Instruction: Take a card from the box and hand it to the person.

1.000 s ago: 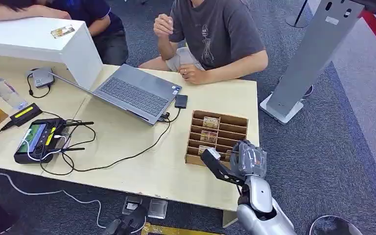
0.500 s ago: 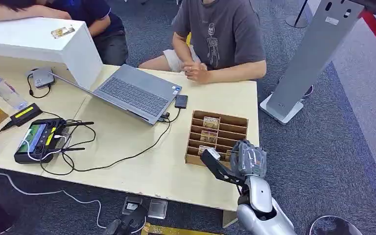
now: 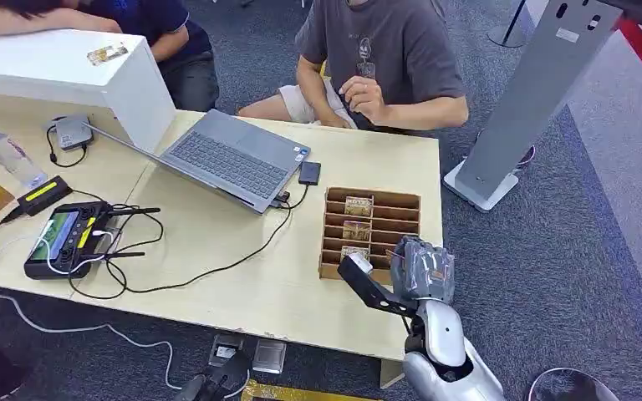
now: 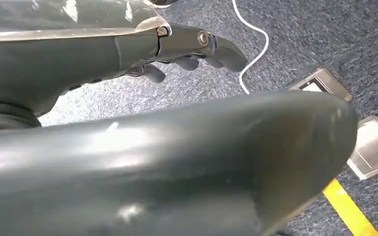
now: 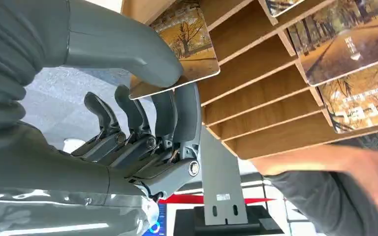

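Observation:
A slotted wooden box (image 3: 401, 219) stands near the table's right edge and holds cards printed with autumn trees (image 3: 356, 205). My right hand (image 3: 408, 269) is at the box's near end. In the right wrist view its thumb (image 5: 128, 54) and fingers (image 5: 177, 110) pinch one such card (image 5: 189, 46) at the nearest slot of the box (image 5: 256, 98); more cards (image 5: 349, 54) sit in farther slots. A person in a grey T-shirt (image 3: 384, 50) sits across the table with one hand (image 3: 364, 96) raised to the chest. My left hand (image 4: 192, 46) hangs over the carpet and holds nothing.
An open laptop (image 3: 230, 154), a phone (image 3: 308, 173), a screen controller (image 3: 67, 238) with looped cables, a water bottle (image 3: 4, 154) and a white case (image 3: 75, 71) take up the table's left and middle. A grey stand (image 3: 543, 92) rises to the right. Another person (image 3: 163, 25) sits back left.
The person's hands left the table edge and one rose to the chest. My right hand rose slightly at the box's near end.

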Robot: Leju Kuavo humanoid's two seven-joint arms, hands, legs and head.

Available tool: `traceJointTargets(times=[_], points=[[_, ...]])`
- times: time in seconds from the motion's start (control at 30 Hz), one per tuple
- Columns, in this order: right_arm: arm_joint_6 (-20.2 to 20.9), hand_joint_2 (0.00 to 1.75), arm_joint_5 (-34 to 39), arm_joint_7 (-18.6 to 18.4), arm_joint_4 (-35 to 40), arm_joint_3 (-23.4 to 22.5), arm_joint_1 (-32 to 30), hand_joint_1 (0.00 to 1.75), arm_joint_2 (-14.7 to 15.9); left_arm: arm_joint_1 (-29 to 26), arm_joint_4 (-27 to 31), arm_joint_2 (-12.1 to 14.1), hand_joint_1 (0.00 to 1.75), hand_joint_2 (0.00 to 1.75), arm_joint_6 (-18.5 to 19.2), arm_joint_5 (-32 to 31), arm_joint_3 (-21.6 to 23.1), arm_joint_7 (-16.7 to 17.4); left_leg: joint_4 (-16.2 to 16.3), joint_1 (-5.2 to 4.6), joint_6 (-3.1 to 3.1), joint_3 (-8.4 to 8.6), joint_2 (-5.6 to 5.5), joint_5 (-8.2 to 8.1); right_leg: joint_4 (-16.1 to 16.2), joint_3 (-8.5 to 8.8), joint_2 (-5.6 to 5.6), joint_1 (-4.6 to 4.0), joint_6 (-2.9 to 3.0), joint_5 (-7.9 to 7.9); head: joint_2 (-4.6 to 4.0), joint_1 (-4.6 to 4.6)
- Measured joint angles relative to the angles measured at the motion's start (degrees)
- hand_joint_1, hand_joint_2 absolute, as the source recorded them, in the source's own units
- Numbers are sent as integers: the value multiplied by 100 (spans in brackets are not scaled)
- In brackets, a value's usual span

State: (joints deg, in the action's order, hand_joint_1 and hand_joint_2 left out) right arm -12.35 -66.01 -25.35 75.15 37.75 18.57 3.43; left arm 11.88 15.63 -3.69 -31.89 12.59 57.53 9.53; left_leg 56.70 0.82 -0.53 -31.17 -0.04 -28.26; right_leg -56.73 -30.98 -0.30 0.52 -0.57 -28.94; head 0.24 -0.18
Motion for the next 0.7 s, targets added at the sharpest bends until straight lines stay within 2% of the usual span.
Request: traceJointTargets(times=[0.43, 0.5, 0.7], points=[[22, 175, 31, 116, 233, -11, -9, 159, 31, 1, 0, 0, 0, 0, 2, 0, 0, -2, 0, 0, 0, -1, 0, 0, 0, 0, 0, 0, 0, 0, 0, 0], [39, 175, 142, 230, 339, -17, 16, 152, 46, 0, 0, 0, 0, 0, 2, 4, -2, -7, 0, 0, 0, 0, 0, 0, 0, 0, 0, 0, 0, 0, 0, 2], [52, 175, 256, 382, 897, -65, 203, 152, 116, -18, 0, 2, 0, 0, 0, 35, -13, -59, 0, 0, 0, 1, 0, 0, 0, -1, 0, 0, 0, 0, 0, 0]])
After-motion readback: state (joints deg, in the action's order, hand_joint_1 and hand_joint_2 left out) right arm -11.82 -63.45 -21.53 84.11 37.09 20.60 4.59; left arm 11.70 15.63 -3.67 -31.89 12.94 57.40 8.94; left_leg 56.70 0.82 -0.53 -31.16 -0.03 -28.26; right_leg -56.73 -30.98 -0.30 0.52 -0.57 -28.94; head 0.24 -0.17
